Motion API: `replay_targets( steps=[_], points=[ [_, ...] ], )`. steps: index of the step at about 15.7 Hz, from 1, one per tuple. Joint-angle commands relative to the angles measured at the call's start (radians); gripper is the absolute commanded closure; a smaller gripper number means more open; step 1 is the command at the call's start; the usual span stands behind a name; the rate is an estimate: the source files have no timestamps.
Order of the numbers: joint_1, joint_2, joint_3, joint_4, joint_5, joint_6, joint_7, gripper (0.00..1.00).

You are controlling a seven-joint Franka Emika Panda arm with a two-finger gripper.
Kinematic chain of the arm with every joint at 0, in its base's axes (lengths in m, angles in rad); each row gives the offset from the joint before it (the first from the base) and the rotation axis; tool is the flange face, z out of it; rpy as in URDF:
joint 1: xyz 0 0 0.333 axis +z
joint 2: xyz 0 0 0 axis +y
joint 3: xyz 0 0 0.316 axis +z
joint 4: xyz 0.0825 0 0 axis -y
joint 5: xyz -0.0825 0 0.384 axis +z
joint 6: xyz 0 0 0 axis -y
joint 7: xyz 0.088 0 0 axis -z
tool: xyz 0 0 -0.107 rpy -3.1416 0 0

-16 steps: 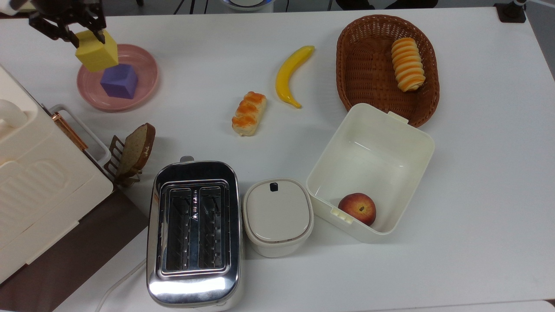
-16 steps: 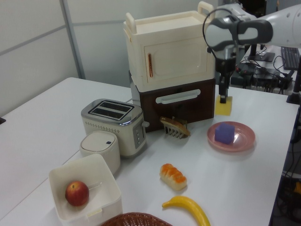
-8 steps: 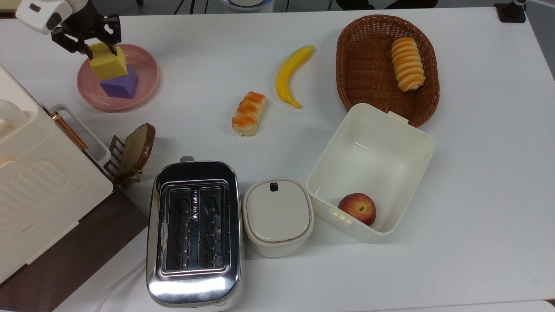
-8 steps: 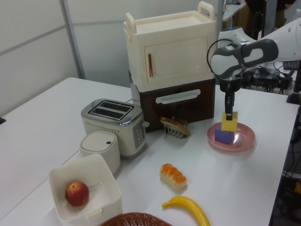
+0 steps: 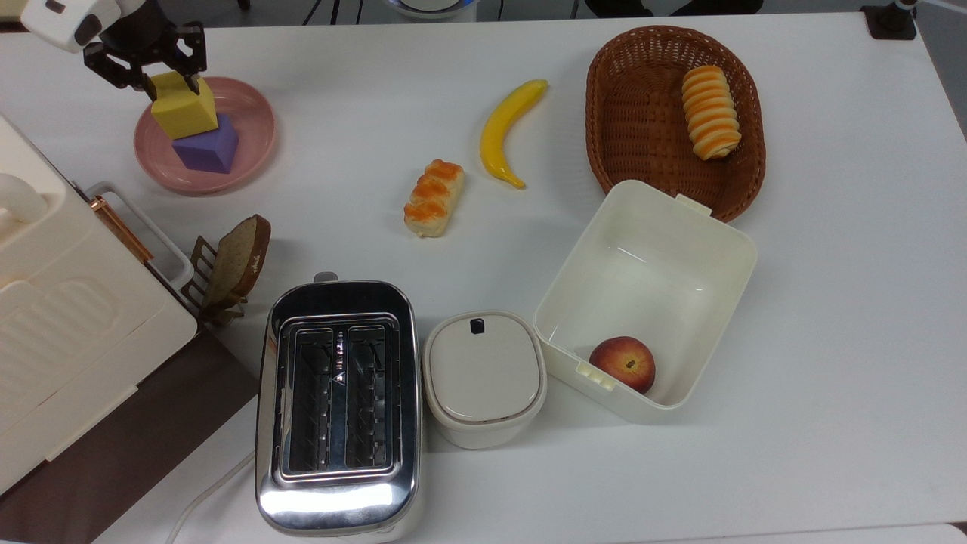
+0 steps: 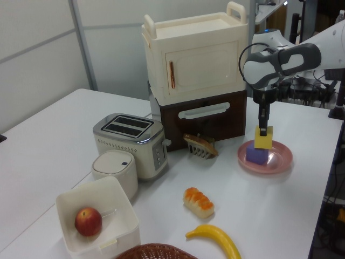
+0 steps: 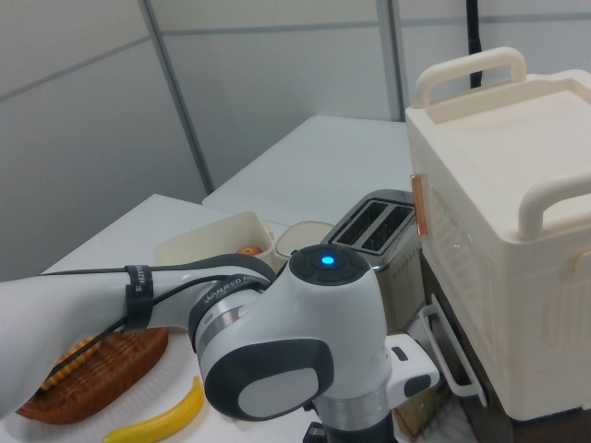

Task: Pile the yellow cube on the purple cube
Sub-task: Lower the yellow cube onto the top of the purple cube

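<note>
- Since half a second ago, we see the gripper (image 5: 175, 78) drawn slightly up and toward the top view's left, its fingers holding the yellow cube (image 5: 183, 106).
- Nearest in the left view, we find a basket (image 6: 152, 252) at the bottom edge, a banana (image 6: 215, 237) to its right, and an open cream box (image 6: 97, 216) with a peach (image 6: 88, 222) inside.
- Beyond these we see a small bread roll (image 6: 198, 202) on the white table (image 6: 54, 140), with a lidded cream pot (image 6: 114, 171) and a chrome toaster (image 6: 129, 140) just beside each other.
- Further back we note a toast rack (image 6: 200, 145) holding a slice of bread, in front of a cream and brown cabinet (image 6: 197, 75).
- On the left view's right, we see a pink plate (image 6: 278, 159) carrying the purple cube (image 6: 256, 155).
- We see the yellow cube resting on top of the purple cube, slightly offset in the top view toward its upper left.
- In the left view the gripper (image 6: 263, 129) hangs upright right over the yellow cube (image 6: 263, 138), its tips at the cube's upper part.
- In the right view, we see the arm (image 7: 286, 360) close up, with the toaster (image 7: 379, 226) and cabinet (image 7: 508, 231) behind.
</note>
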State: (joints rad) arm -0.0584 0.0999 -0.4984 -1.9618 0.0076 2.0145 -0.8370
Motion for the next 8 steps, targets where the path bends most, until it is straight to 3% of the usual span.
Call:
replay_targets(
  steps=[1, 6, 7, 8],
  points=[
    [0.028, -0.028, -0.008, -0.006, -0.003, 0.012, 0.012, 0.70],
    [0.032, -0.009, 0.000, 0.006, -0.001, 0.020, 0.042, 0.70],
    [0.032, -0.009, 0.000, 0.006, -0.003, 0.020, 0.042, 0.68],
    [0.032, -0.009, 0.000, 0.004, -0.003, 0.020, 0.044, 0.61]
  ],
)
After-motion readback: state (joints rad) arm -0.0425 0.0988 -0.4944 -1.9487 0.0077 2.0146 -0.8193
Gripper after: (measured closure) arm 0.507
